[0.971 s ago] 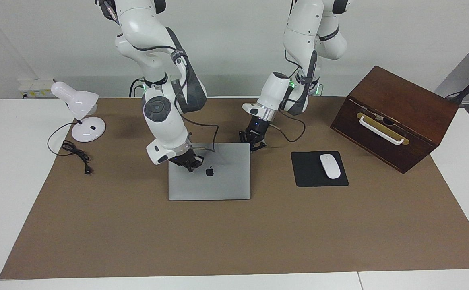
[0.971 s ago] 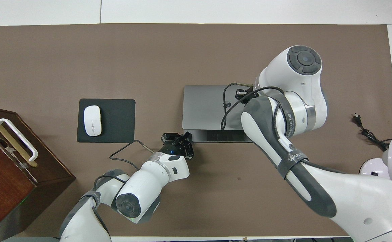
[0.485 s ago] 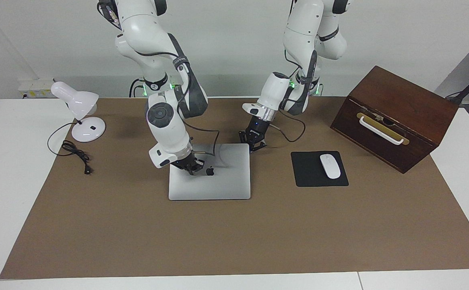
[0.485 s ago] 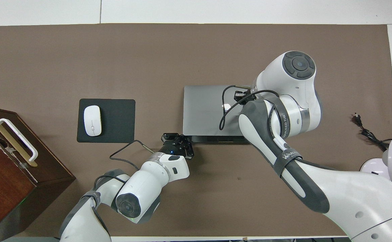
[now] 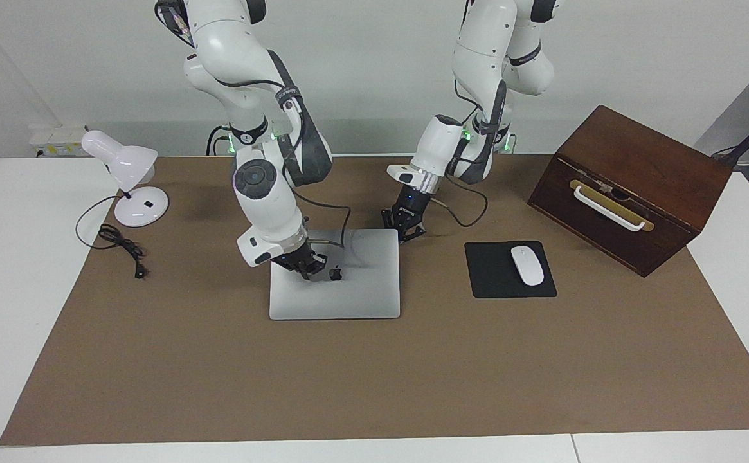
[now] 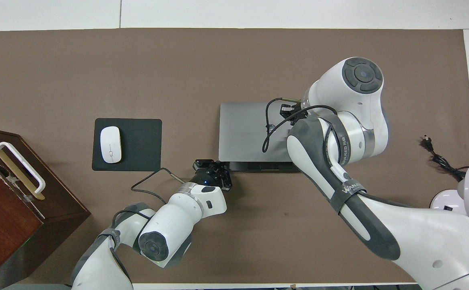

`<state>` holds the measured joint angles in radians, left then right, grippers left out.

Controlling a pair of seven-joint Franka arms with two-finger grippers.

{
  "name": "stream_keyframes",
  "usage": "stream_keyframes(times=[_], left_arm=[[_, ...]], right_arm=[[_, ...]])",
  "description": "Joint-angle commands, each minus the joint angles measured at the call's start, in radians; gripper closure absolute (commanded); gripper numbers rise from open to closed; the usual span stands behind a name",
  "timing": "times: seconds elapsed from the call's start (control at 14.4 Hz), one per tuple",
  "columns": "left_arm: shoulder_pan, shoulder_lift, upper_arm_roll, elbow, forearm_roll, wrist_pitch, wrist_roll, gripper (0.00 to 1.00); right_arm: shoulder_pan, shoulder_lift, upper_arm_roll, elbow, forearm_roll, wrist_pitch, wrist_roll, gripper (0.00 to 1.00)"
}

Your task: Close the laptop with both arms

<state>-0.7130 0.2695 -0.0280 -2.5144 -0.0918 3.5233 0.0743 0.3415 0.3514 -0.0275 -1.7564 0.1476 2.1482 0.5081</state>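
The laptop [image 5: 334, 275] lies mid-table, its lid pressed nearly flat by the right gripper [image 5: 308, 265] near the logo. The left gripper [image 5: 406, 226] is held at its two o'clock corner, seemingly steadying the base. Both grippers' jaws are shut.

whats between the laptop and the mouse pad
The left end effector, at the laptop's corner nearer the robots; otherwise bare brown mat up to the mouse pad. The facing view shows it.

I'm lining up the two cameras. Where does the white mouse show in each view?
Facing view: the mouse lies on the black pad, right of centre, below the wooden box.
Overhead view: the mouse is at centre-left, on the pad.
Shared landmark: the laptop.
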Motion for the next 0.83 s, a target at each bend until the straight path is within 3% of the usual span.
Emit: stream_keyframes(times=[0.0, 0.42, 0.62, 0.69, 0.76], left_arm=[[-0.037, 0.023, 0.007, -0.064, -0.011, -0.023, 0.005, 1.00], [-0.037, 0.025, 0.007, -0.060, -0.011, -0.023, 0.004, 1.00], [-0.031, 0.027, 0.007, -0.047, -0.013, -0.023, 0.002, 1.00], [-0.026, 0.028, 0.007, -0.041, -0.013, -0.021, -0.001, 1.00], [-0.025, 0.027, 0.007, -0.037, -0.013, -0.021, -0.005, 1.00]], right_arm=[[-0.024, -0.054, -0.006, 0.021, 0.029, -0.002, -0.009, 1.00], [-0.127, -0.081, -0.008, 0.066, 0.010, -0.001, -0.186, 1.00], [-0.131, -0.092, -0.008, 0.060, 0.010, -0.004, -0.214, 1.00], [-0.131, -0.092, -0.008, 0.060, 0.010, -0.004, -0.212, 0.90], [-0.131, -0.092, -0.008, 0.058, 0.009, -0.005, -0.215, 0.69]])
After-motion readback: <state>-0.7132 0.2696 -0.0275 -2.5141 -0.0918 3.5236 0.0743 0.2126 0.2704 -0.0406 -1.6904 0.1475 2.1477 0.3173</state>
